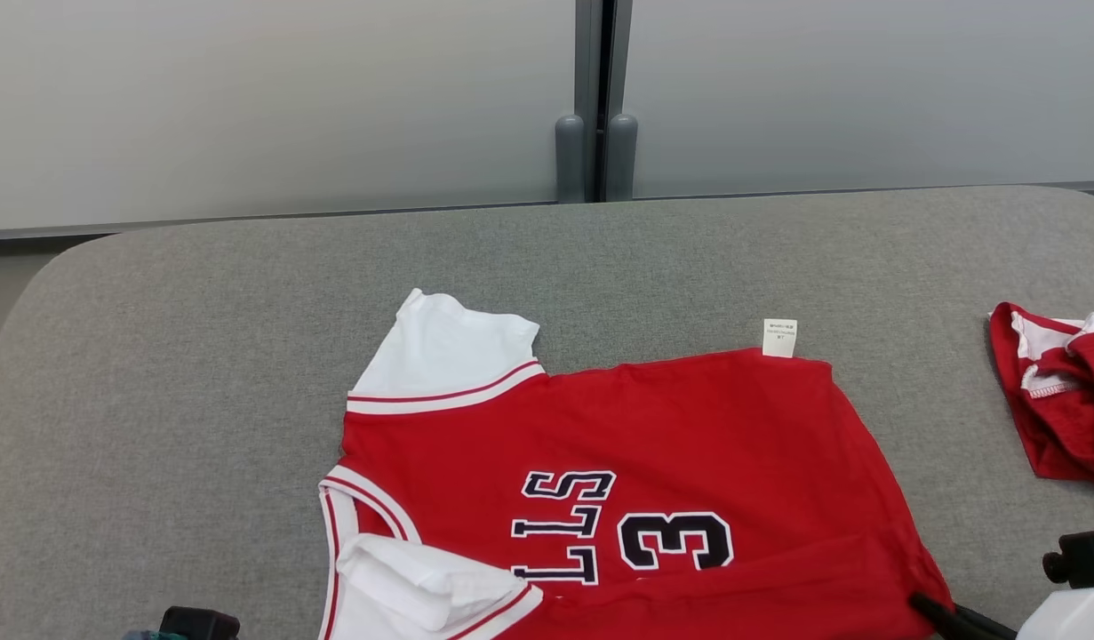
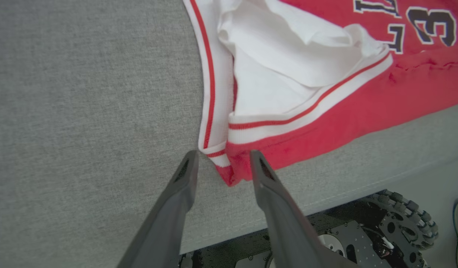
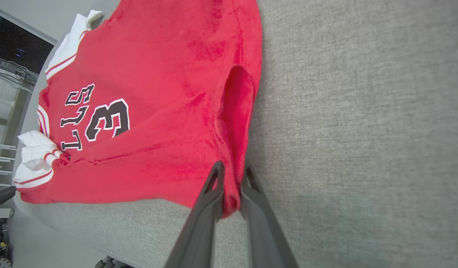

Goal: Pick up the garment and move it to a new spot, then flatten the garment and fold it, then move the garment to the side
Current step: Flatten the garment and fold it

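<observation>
Jersey (image 1: 706,427), seemingly soft, light, limp: left gripper (image 2: 223,153) stands released astride its shoulder corner; right gripper (image 3: 232,167) pinches its hem corner; corners likely hold best.

The red jersey (image 1: 689,427) with white sleeves and a dark number 3 lies partly folded at the near edge of the grey tabletop (image 1: 200,356).

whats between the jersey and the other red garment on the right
Bare grey table, seen in the head view; nothing lies between the jersey and the crumpled red garment.
</observation>
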You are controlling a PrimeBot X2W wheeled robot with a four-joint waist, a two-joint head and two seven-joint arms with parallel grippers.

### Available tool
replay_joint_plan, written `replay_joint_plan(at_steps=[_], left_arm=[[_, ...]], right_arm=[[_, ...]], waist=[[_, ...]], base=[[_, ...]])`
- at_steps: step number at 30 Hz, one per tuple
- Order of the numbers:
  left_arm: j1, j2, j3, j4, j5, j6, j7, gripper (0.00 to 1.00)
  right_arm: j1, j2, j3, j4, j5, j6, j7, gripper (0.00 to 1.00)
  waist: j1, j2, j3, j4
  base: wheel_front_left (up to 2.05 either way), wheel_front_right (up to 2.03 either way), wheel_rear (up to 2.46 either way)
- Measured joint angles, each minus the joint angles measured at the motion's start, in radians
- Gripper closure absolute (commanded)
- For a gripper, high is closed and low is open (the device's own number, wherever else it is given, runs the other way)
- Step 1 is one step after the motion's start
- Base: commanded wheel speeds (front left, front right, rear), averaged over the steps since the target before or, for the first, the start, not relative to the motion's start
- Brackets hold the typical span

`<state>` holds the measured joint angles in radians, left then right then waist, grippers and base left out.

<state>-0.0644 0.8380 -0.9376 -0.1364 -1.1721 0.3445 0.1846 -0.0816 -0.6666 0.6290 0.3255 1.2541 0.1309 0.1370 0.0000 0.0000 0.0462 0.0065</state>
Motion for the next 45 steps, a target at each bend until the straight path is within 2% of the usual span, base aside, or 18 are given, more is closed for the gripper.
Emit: replay_joint_plan(at_steps=[5, 12, 16, 19, 24, 31, 39, 45], left_arm=[[-0.009, 0.003, 0.007, -0.006, 0.013, 0.004, -0.009, 0.0], [-0.051, 0.033, 0.033, -0.016, 0.07, 0.032, -0.043, 0.0], [-0.104, 0.036, 0.052, -0.017, 0.105, 0.025, -0.063, 0.0], [-0.18, 0.038, 0.063, -0.009, 0.139, -0.001, -0.059, 0.0], [-0.344, 0.028, 0.067, 0.04, 0.179, -0.08, 0.013, 0.0], [-0.59, -0.028, 0.066, 0.168, 0.193, -0.219, 0.152, 0.0], [-0.836, -0.15, 0.051, 0.367, 0.175, -0.358, 0.291, 0.0], [-0.961, -0.223, 0.035, 0.53, 0.159, -0.42, 0.371, 0.0]], right_arm=[[0.013, 0.017, -0.056, -0.02, -0.038, -0.001, 0.015, 0.0], [0.043, 0.048, -0.17, -0.072, -0.1, -0.001, 0.054, 0.0], [0.039, 0.068, -0.245, -0.117, -0.156, -0.001, 0.064, 0.0], [-0.01, 0.099, -0.311, -0.126, -0.202, -0.001, 0.064, 0.0], [-0.14, 0.157, -0.374, -0.087, -0.269, -0.001, 0.11, 0.0], [-0.376, 0.228, -0.398, 0.033, -0.319, -0.001, 0.192, 0.0], [-0.57, 0.25, -0.3, 0.126, -0.339, -0.001, 0.324, 0.0], [-0.632, 0.247, -0.226, 0.131, -0.322, -0.001, 0.403, 0.0]], waist=[[0.0, 0.0, -0.006, -0.003], [0.0, 0.0, -0.008, -0.004], [0.0, 0.0, 0.006, -0.004], [0.0, 0.0, 0.03, -0.004], [0.0, 0.0, 0.088, -0.003], [0.0, 0.0, 0.186, -0.01], [0.0, 0.0, 0.303, -0.016], [0.0, 0.0, 0.372, -0.032]], base=[[0.0, 0.0, 0.0], [0.0, 0.0, 0.0], [0.0, 0.0, 0.0], [0.0, 0.0, 0.0], [0.0, 0.0, 0.0], [0.0, 0.0, 0.0], [0.0, 0.0, 0.0], [0.0, 0.0, 0.0]])
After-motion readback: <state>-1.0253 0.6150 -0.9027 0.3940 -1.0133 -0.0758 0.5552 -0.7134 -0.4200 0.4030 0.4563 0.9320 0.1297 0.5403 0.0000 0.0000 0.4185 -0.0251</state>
